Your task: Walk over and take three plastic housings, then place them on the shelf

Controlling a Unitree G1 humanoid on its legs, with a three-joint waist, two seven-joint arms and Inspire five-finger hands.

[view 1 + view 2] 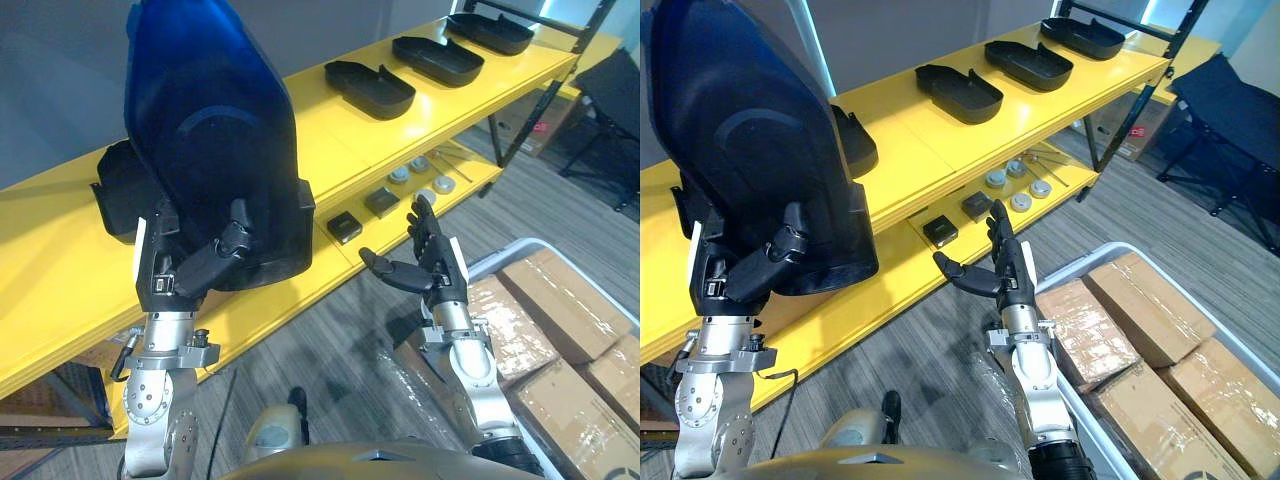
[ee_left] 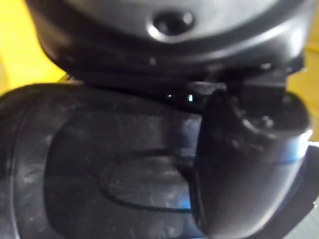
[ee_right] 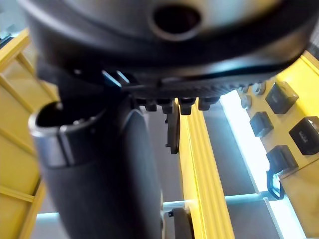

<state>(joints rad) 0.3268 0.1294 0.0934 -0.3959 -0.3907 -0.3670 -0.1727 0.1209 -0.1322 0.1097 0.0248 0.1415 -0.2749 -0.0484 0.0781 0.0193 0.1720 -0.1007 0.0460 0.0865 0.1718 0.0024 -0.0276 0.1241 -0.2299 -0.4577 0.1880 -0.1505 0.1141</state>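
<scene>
My left hand [image 1: 185, 265] is shut on a large dark blue-black plastic housing [image 1: 215, 140] and holds it upright in front of the yellow shelf [image 1: 330, 140]. The thumb [image 2: 244, 164] presses on the housing's face [image 2: 114, 164]. Behind it another housing [image 1: 855, 140] lies on the top shelf board. Three more housings [image 1: 370, 88], [image 1: 438, 60], [image 1: 490, 32] lie in a row further right on that board. My right hand [image 1: 425, 260] is open with straight fingers, holds nothing, and hangs in front of the lower shelf board.
The lower shelf board carries small black boxes [image 1: 344, 227] and round silver parts [image 1: 420, 165]. A grey bin [image 1: 1110, 255] with taped cardboard boxes [image 1: 560, 300] stands on the carpet at my right. A dark folding chair [image 1: 610, 100] stands at the far right.
</scene>
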